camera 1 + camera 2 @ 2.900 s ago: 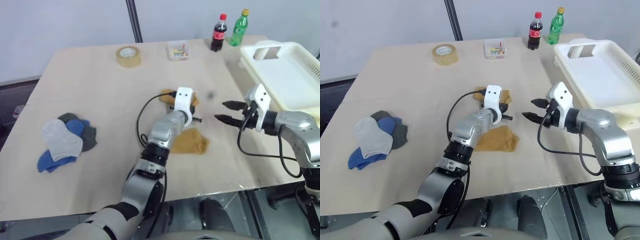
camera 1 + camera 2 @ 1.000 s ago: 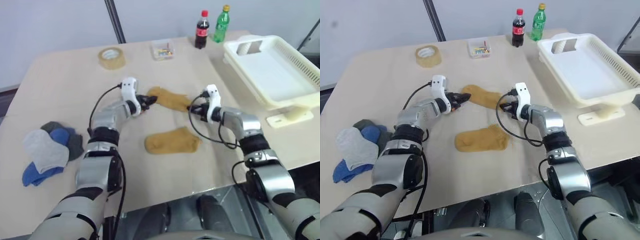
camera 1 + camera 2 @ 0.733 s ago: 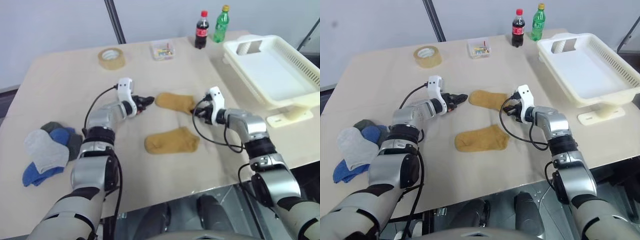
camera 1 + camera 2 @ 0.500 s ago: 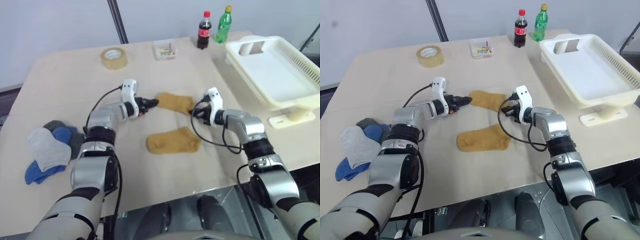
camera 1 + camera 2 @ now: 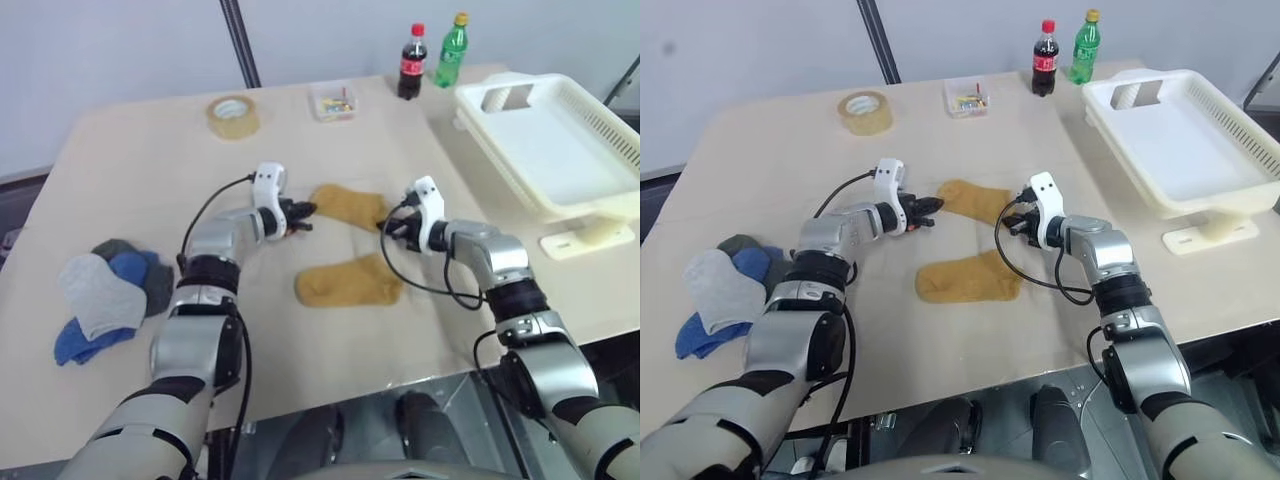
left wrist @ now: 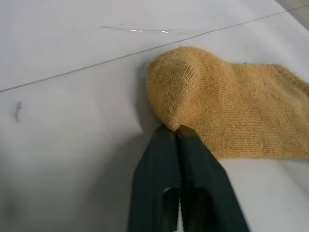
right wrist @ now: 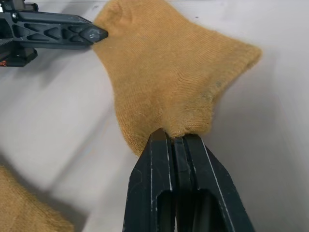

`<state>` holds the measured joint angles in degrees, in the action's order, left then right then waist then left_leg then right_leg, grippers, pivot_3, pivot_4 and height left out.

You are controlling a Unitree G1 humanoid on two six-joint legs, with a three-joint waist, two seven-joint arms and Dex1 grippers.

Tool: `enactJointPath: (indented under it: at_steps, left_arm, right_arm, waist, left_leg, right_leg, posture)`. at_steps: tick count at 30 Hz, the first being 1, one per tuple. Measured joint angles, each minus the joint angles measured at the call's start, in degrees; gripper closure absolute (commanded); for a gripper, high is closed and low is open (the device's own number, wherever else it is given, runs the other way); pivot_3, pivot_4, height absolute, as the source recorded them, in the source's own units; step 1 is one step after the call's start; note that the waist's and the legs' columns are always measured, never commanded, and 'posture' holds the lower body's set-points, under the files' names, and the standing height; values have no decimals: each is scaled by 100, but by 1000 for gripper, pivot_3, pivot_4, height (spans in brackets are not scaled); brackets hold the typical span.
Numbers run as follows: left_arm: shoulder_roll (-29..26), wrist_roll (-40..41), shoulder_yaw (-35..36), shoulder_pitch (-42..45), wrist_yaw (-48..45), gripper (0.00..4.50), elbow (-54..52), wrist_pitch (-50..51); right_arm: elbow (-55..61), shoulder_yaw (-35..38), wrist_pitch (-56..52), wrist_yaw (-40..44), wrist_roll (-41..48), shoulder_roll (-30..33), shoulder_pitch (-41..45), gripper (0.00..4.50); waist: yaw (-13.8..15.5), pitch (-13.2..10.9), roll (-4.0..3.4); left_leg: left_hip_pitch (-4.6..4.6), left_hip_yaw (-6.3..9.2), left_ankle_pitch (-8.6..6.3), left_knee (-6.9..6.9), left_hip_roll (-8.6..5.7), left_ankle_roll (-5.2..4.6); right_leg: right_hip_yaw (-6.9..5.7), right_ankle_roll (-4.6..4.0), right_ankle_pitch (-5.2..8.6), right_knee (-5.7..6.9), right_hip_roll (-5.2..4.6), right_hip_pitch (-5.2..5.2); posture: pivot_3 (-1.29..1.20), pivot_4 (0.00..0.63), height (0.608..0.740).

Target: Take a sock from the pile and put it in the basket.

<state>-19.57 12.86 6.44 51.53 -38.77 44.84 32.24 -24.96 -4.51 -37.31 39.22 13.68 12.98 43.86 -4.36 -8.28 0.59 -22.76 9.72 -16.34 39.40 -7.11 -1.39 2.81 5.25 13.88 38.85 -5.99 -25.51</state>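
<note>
Pinching one yellow sock (image 5: 975, 202) at opposite ends: left gripper (image 6: 175, 129) at 9 o'clock tip, right gripper (image 7: 176, 138) at 3 o'clock edge, fingers pressed together on fabric.

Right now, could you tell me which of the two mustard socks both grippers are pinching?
The farther mustard sock, pinched at opposite ends; the nearer one lies untouched.

On the table (image 5: 150, 180), one sock (image 5: 345, 203) lies mid-table with a second sock (image 5: 347, 283) nearer the robot. The pile (image 5: 105, 295) sits far left, the basket (image 5: 600, 125) far right. A tape roll (image 5: 231, 116), small box (image 5: 333, 101) and two bottles (image 5: 430, 66) line the far edge.
</note>
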Motion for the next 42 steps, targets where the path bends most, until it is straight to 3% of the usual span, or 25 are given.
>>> enactJointPath:
  at_steps: [5, 7, 8, 9, 12, 16, 18, 25, 33, 34, 40, 41, 42]
  left_arm:
    - [148, 514, 258, -888, 48, 4446, -1483, 598]
    - [445, 1356, 847, -1600, 423, 4446, -2928, 1603]
    - [634, 2079, 1167, -2189, 709, 4446, -4248, 2395]
    - [635, 2106, 1173, -2206, 719, 4446, -4288, 2431]
    - [827, 2962, 1489, -3181, 1402, 4446, -6415, 3369]
    - [1472, 4098, 1841, -4235, 2254, 4446, -7896, 3848]
    - [1519, 4486, 1897, -4806, 2611, 4446, -8460, 3882]
    - [1147, 4489, 1571, -5722, 2893, 4446, -9010, 3324]
    - [1059, 3887, 804, -6127, 2903, 4446, -8529, 2597]
    - [1027, 3794, 694, -6157, 2892, 4500, -8445, 2505]
    - [849, 3183, 318, -6161, 2854, 4500, -7981, 2009]
    - [825, 3106, 242, -6181, 2849, 4195, -7932, 1958]
    - [816, 3104, 217, -6191, 2845, 3880, -7916, 1955]
  right_arm:
    - [837, 3, -280, 31, 96, 137, -323, 4500]
    - [1629, 52, -747, -4, 291, 270, -543, 4500]
    - [2381, 139, -1270, -61, 531, 439, -660, 4500]
    - [2409, 147, -1292, -63, 540, 448, -660, 4500]
    - [3740, 460, -2367, -172, 1104, 752, -800, 4500]
    - [4910, 731, -3392, -233, 1698, 1203, -1209, 4500]
    - [5183, 768, -3876, -275, 1907, 1380, -1625, 4500]
    - [5621, 661, -4102, -510, 2141, 1475, -2195, 4500]
    - [5345, 393, -3534, -672, 1932, 1592, -2457, 4500]
    - [5249, 346, -3390, -673, 1857, 1620, -2496, 3886]
    - [5091, 202, -2808, -465, 1700, 2055, -2730, 1422]
    - [5024, 204, -2682, -427, 1637, 2199, -2761, 979]
    - [4991, 209, -2627, -409, 1615, 2242, -2760, 956]
  waist:
    - [19, -1, -1]
    - [5, -1, -1]
    - [-12, -2, 0]
    - [-9, -2, 0]
    - [35, 2, -7]
    - [222, 5, -3]
    - [341, 5, -3]
    - [382, 4, -4]
    - [429, 4, -4]
    - [437, 4, -4]
    - [507, 3, -4]
    - [515, 3, -4]
    - [517, 3, -3]
  left_leg:
    - [-3, 1, 0, -2, 0, -1]
    - [-13, 8, -1, -2, 1, -2]
    - [-20, 11, -2, -4, 1, -2]
    - [-17, 12, -2, -3, 1, -2]
    - [6, 9, -2, -11, 2, -2]
    - [22, 7, -3, -6, 2, -2]
    - [27, -2, -3, -7, 1, -2]
    - [93, -7, -9, -33, 3, -10]
    - [92, -1, -13, -41, 3, -15]
    - [92, -1, -13, -44, 3, -16]
    - [90, 0, -13, -68, 5, -16]
    - [90, 0, -13, -68, 5, -17]
    - [90, -2, -14, -69, 5, -18]
  right_leg:
    - [3, 0, 0, -2, -2, -5]
    - [8, 0, 0, 0, -2, -17]
    - [8, 0, 0, -1, -1, -24]
    - [7, 0, 0, -3, -1, -22]
    - [15, -1, 0, -6, 3, -5]
    - [11, -1, -1, -4, 8, 13]
    - [15, -2, -1, -1, 8, 14]
    - [15, -5, -1, -43, 19, 87]
    - [5, -4, -2, -68, 19, 97]
    - [5, -4, -2, -71, 19, 97]
    - [3, -4, -2, -94, 18, 96]
    - [3, -4, -2, -96, 17, 96]
    - [5, -4, -2, -96, 17, 96]
  posture:
    - [0, 150, 740]
    - [0, 150, 740]
    - [0, 150, 740]
    - [0, 150, 740]
    - [0, 150, 740]
    - [0, 150, 740]
    - [0, 150, 740]
    - [0, 150, 740]
    - [0, 150, 740]
    - [0, 150, 740]
    - [0, 150, 740]
    - [0, 150, 740]
    - [0, 150, 740]
